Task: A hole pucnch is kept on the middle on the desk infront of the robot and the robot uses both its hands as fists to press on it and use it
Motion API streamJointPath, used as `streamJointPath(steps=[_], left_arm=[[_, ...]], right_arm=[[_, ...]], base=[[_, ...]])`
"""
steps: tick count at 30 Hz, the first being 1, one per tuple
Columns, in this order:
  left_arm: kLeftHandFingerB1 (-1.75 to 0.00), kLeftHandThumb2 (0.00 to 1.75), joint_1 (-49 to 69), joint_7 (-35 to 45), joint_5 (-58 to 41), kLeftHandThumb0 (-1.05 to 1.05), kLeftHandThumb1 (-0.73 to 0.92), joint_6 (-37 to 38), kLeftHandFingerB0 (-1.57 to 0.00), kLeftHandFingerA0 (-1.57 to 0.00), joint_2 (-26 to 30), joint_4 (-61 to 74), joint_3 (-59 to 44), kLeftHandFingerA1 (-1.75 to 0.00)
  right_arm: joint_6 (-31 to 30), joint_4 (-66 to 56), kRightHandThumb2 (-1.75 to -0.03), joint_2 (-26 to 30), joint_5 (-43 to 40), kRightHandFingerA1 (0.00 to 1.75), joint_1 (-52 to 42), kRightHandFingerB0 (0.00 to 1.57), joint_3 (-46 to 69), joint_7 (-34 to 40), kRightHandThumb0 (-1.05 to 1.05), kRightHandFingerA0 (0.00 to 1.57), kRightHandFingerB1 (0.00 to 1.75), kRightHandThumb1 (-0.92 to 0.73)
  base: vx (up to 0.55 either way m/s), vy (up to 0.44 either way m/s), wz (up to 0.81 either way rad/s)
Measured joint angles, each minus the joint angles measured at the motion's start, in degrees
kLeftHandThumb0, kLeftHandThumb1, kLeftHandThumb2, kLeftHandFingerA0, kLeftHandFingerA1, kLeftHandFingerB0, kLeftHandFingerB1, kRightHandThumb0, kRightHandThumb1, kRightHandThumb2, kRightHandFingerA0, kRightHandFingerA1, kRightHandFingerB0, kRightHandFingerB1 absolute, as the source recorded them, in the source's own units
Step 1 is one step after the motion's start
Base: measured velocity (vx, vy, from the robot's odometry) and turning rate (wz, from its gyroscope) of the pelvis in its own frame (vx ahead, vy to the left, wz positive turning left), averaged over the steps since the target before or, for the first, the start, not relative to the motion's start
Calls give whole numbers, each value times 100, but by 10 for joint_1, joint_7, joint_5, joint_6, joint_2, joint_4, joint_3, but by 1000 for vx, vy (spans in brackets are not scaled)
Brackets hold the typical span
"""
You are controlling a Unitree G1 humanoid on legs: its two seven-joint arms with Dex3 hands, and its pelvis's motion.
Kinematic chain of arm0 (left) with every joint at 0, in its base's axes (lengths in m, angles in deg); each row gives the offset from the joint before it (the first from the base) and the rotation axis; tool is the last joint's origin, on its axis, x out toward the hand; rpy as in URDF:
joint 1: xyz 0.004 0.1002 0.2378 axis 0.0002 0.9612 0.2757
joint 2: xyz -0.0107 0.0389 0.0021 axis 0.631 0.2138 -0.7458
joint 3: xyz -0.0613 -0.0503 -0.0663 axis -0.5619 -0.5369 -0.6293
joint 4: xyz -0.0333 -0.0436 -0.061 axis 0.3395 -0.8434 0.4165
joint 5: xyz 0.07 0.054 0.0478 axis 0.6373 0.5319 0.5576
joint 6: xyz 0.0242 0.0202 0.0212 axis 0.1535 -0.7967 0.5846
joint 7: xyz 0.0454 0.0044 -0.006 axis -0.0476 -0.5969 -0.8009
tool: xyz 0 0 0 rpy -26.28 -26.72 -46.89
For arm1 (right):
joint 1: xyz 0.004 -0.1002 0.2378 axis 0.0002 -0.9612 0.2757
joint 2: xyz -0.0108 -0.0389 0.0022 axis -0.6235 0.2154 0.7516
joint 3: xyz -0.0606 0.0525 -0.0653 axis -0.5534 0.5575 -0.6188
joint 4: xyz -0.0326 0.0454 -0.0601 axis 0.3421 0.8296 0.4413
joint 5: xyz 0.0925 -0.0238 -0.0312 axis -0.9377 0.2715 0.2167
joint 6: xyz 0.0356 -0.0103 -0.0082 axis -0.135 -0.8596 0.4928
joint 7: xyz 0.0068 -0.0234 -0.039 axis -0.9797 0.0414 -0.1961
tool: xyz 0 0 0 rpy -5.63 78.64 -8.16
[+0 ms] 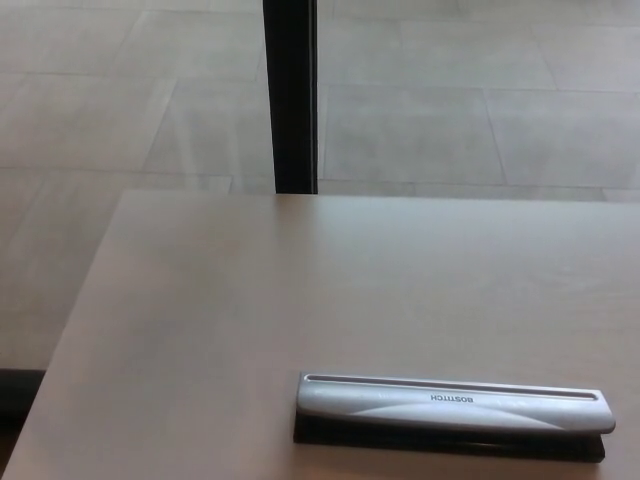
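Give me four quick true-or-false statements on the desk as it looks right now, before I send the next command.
1. The hole punch lies flat on the desk. True.
2. The robot's left hand is pressing on the punch. False: neither hand is in view.
3. The punch sits at the desk's far edge. False: it lies at the near edge, right of centre.
4. A dark vertical post stands beyond the desk. True.

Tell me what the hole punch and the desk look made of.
Hole punch: silver lever with a soft satin sheen, likely painted metal or plastic; its dark base is matte, probably plastic. Desk: pale beige matte top, faint grain, probably laminate.
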Motion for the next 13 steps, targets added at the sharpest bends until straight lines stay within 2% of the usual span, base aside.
streamJointPath(steps=[1, 2, 3, 4, 5, 6, 7, 8, 9, 10, 11, 12, 13], left_arm=[[-152, 110, 10, 4, -6, -51, 32, -3, -95, -111, 0, -10, -14, -175], [-152, 107, 25, 10, -16, -50, 32, -8, -93, -112, -1, -26, -34, -175], [-159, 107, 33, 14, -22, -49, 36, -11, -93, -118, -1, -37, -48, -175], [-164, 112, 42, 18, -29, -45, 29, -15, -99, -122, -3, -50, -63, -175], [-166, 121, 51, 22, -37, -44, 23, -19, -99, -122, -7, -62, -77, -175], [-166, 121, 58, 26, -43, -44, 23, -21, -99, -122, -12, -72, -89, -175], [-154, 117, 69, 32, -52, -46, 30, -25, -95, -116, -20, -86, -103, -175], [-146, 120, 79, 38, -61, -42, 29, -28, -95, -112, -29, -100, -116, -175], [-145, 117, 88, 42, -67, -44, 35, -30, -96, -115, -39, -114, -127, -175], [-152, 103, 97, 47, -75, -50, 45, -31, -93, -114, -52, -134, -138, -175], [-157, 106, 107, 52, -80, -45, 41, -31, -93, -107, -65, -152, -144, -175], [-156, 101, 119, 58, -83, -51, 42, -33, -95, -100, -77, -172, -145, -171], [-156, 101, 119, 58, -83, -51, 42, -33, -95, -100, -77, -172, -145, -171]], right_arm=[[-2, 16, -105, 0, -3, 164, 0, 75, 7, 0, -41, 82, 109, -59], [-6, 36, -94, -2, -9, 172, 1, 67, 19, 1, -42, 89, 107, -66], [-8, 48, -94, -4, -14, 153, 2, 61, 26, 1, -42, 71, 109, -67], [-10, 61, -82, -9, -18, 121, 4, 53, 34, 1, -48, 40, 105, -77], [-13, 72, -73, -16, -22, 170, 6, 47, 42, 2, -50, 58, 114, -79], [-16, 82, -73, -23, -26, 170, 8, 47, 49, 2, -50, 58, 114, -79], [-19, 95, -71, -34, -33, 117, 11, 52, 59, 2, -49, 37, 97, -80], [-23, 108, -73, -45, -39, 91, 15, 51, 69, 2, -46, 30, 96, -80], [-26, 121, -72, -56, -45, 83, 20, 50, 78, 3, -45, 25, 96, -79], [-30, 136, -72, -70, -53, 133, 25, 53, 89, 3, -46, 42, 102, -80], [-34, 151, -77, -84, -61, 155, 30, 58, 99, 3, -41, 63, 100, -75], [-39, 166, -79, -101, -69, 114, 36, 66, 110, 4, -40, 34, 106, -71], [-39, 166, -79, -101, -69, 114, 36, 66, 110, 4, -40, 34, 106, -71]], base=[[0, 0, 0], [0, 0, 0], [0, 0, 0], [0, 0, 0], [0, 0, 0], [0, 0, 0], [0, 0, 0], [0, 0, 0], [0, 0, 0], [0, 0, 0], [0, 0, 0], [0, 0, 0], [0, 0, 0]])
